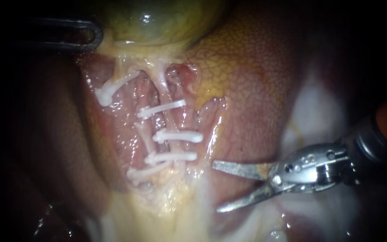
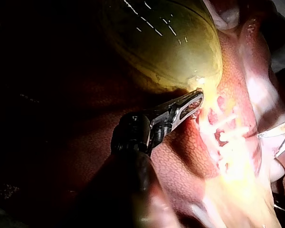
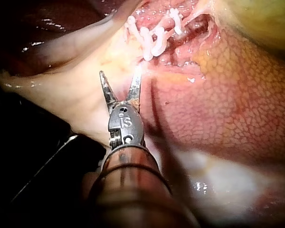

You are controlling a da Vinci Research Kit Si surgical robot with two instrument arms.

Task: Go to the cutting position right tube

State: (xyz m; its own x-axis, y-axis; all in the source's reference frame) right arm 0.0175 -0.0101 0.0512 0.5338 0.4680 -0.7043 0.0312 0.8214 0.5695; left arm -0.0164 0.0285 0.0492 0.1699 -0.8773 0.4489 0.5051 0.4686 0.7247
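Right tube [image 1: 170, 122], clipped, near spread end effector of right instrument [image 1: 216, 187].

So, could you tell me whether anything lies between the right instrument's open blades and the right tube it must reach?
Nothing visible does. The right instrument holds its blades open, clear of the tube, with only bare tissue between them and the right tube. The white clips on it jut toward the blades.

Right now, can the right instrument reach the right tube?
Probably yes: the right instrument, jaws open, lies beside the clipped right tube, not touching it, and nothing stands between them.
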